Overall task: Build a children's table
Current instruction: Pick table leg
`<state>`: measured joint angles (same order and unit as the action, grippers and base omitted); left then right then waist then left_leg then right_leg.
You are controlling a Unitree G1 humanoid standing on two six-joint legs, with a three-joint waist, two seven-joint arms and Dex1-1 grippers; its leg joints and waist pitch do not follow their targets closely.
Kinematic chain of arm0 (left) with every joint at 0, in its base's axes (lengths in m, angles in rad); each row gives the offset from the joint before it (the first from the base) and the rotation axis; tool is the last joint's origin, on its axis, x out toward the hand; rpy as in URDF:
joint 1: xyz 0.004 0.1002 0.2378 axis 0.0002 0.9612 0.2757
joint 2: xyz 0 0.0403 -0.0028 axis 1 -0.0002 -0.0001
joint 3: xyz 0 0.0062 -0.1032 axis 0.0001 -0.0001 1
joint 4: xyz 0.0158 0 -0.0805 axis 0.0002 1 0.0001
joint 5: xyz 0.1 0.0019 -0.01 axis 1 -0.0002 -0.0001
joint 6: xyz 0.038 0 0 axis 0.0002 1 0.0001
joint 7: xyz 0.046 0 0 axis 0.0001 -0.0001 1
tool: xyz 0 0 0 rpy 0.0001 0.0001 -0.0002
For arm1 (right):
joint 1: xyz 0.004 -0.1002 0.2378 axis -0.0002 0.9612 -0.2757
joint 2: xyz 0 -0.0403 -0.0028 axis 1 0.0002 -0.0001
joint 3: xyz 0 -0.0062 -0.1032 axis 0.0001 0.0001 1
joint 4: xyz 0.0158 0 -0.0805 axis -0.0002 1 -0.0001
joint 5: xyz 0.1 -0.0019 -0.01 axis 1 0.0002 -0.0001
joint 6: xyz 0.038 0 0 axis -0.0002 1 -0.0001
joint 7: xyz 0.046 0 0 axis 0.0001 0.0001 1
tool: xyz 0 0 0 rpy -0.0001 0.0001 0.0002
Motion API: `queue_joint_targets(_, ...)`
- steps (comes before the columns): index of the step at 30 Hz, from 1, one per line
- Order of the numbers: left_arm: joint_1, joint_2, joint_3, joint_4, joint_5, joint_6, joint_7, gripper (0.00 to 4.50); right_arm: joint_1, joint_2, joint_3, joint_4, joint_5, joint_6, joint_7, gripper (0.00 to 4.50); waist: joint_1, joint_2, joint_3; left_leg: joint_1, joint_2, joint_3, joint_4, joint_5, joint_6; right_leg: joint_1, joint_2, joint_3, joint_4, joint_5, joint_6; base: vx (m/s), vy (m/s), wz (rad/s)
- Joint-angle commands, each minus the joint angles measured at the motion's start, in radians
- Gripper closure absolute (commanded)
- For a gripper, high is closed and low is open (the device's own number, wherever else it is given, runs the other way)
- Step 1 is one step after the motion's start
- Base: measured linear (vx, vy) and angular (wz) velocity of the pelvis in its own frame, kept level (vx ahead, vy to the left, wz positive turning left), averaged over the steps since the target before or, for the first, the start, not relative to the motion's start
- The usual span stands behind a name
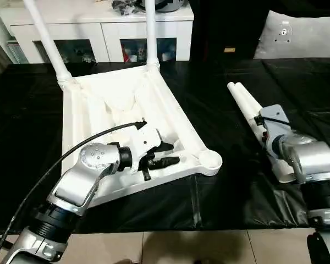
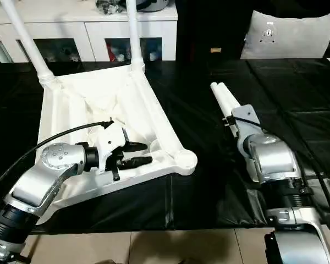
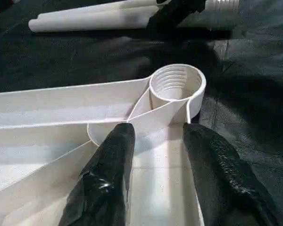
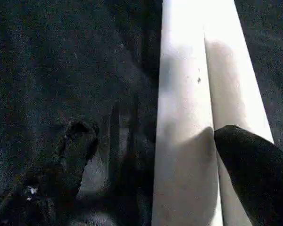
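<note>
Head views: tabletop (image 1: 99, 110) lies underside up on the black sheet, two legs (image 1: 150, 33) already standing in its far sockets, near socket (image 1: 209, 160) empty. Left gripper (image 1: 166, 155) hovers inside the ribbing, fingers apart, nothing held.

Left wrist: threaded socket sits just beyond the parted fingers (image 3: 111, 165).

Right wrist: right gripper (image 4: 153, 155), jaws wide, straddles one of two loose legs (image 4: 184, 94). Advice: centre on that single leg before closing, so its neighbour is not dragged along.

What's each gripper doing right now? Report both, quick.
Left gripper: open, empty, over the table top near its empty corner socket.
Right gripper: open wide, straddling one of two loose legs, not gripping.
</note>
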<state>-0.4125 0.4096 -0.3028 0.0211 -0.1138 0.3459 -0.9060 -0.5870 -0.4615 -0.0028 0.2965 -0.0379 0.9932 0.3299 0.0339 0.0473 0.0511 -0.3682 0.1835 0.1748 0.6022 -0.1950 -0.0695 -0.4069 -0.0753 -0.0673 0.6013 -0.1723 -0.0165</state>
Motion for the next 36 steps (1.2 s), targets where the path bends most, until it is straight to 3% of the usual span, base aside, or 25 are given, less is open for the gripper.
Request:
queue_joint_targets(1, 0.003, 0.012, -0.008, -0.027, -0.005, 0.020, -0.005, 2.14, -0.008, -0.005, -0.025, -0.022, 0.015, 0.047, 0.015, 0.00, 0.002, -0.011, -0.067, 0.006, 0.031, -0.006, -0.063, -0.118, 0.036, 0.060, -0.053, 0.045, -0.063, -0.193, -0.204, 0.000, 0.000, 0.00)
queue_joint_targets(5, 0.002, 0.015, -0.013, -0.033, 0.001, 0.031, -0.002, 1.83, 0.004, -0.008, -0.015, -0.019, 0.031, 0.088, 0.035, 0.00, 0.002, -0.011, -0.067, 0.006, 0.030, -0.007, -0.063, -0.124, 0.034, 0.061, -0.053, 0.044, -0.064, -0.203, -0.207, 0.000, 0.000, 0.00)
queue_joint_targets(8, -0.001, 0.015, -0.014, -0.038, 0.012, 0.038, 0.003, 1.52, 0.016, 0.004, -0.031, -0.032, 0.073, 0.162, 0.056, 0.00, 0.003, -0.011, -0.068, 0.007, 0.030, -0.007, -0.062, -0.124, 0.034, 0.062, -0.053, 0.044, -0.064, -0.200, -0.208, 0.000, 0.000, 0.00)
queue_joint_targets(10, -0.001, 0.015, -0.014, -0.042, 0.015, 0.042, 0.005, 1.34, 0.018, 0.008, -0.037, -0.035, 0.082, 0.180, 0.063, 0.35, 0.004, -0.013, -0.069, 0.006, 0.030, -0.007, -0.062, -0.115, 0.035, 0.063, -0.053, 0.044, -0.064, -0.191, -0.210, 0.000, 0.000, 0.00)
queue_joint_targets(13, -0.001, 0.015, -0.015, -0.044, 0.021, 0.039, 0.012, 1.21, 0.019, 0.010, -0.039, -0.032, 0.091, 0.194, 0.077, 0.40, 0.004, -0.016, -0.069, 0.007, 0.032, -0.007, -0.062, -0.110, 0.034, 0.062, -0.054, 0.044, -0.061, -0.187, -0.213, 0.000, 0.000, 0.00)
queue_joint_targets(16, -0.004, 0.013, -0.014, -0.044, 0.022, 0.042, 0.019, 0.86, 0.019, 0.001, -0.021, -0.027, 0.112, 0.213, 0.103, 0.80, 0.005, -0.015, -0.068, 0.007, 0.031, -0.006, -0.061, -0.114, 0.034, 0.061, -0.054, 0.044, -0.063, -0.204, -0.209, 0.000, 0.000, 0.00)
queue_joint_targets(26, -0.009, 0.013, -0.011, -0.042, 0.025, 0.040, 0.022, 0.05, 0.030, -0.001, 0.001, -0.002, 0.134, 0.209, 0.145, 1.70, 0.005, -0.016, -0.068, 0.008, 0.031, -0.007, -0.061, -0.122, 0.028, 0.061, -0.055, 0.044, -0.066, -0.236, -0.197, 0.000, 0.000, 0.00)
queue_joint_targets(36, -0.010, 0.012, -0.008, -0.043, 0.017, 0.043, 0.017, 0.00, 0.039, 0.004, 0.006, 0.009, 0.145, 0.198, 0.153, 2.52, 0.004, -0.017, -0.069, 0.008, 0.031, -0.007, -0.061, -0.127, 0.025, 0.060, -0.055, 0.043, -0.068, -0.248, -0.190, 0.000, 0.000, 0.00)
